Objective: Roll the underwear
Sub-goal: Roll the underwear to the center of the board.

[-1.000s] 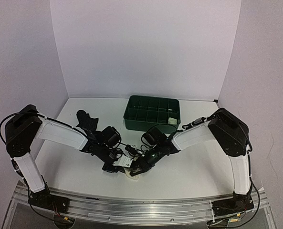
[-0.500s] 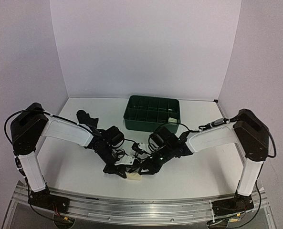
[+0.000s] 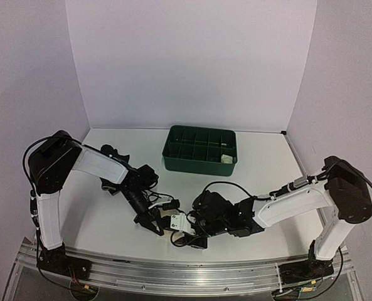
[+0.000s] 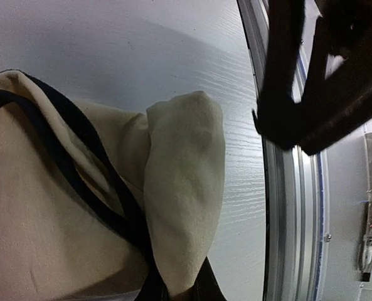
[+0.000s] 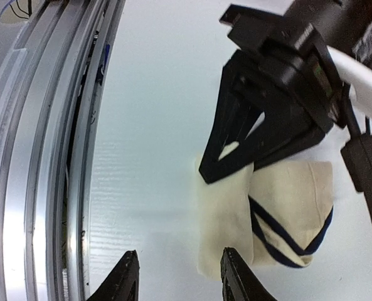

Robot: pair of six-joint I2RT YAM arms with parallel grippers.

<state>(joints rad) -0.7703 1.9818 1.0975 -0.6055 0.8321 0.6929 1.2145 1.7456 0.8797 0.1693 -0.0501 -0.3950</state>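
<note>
Right claw [image 5: 179, 279] has let go and drawn back, jaws now apart. Left claw [image 3: 153, 222] pinches the black-edged cream underwear [image 5: 292, 194], rolled, by the bench [image 5: 148, 94] front edge. Roll seemingly holds.

Soft, even light comes from above; faint shadows lie on the white table [image 3: 267, 163]. Left wrist view: cream underwear [image 4: 186, 188] close, blurred, shaded. Right wrist view: bright, the rail [image 5: 41, 125] bowed by lens distortion.

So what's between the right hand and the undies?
Just bare table between the right hand and the cream underwear, shown in the right wrist view.
</note>
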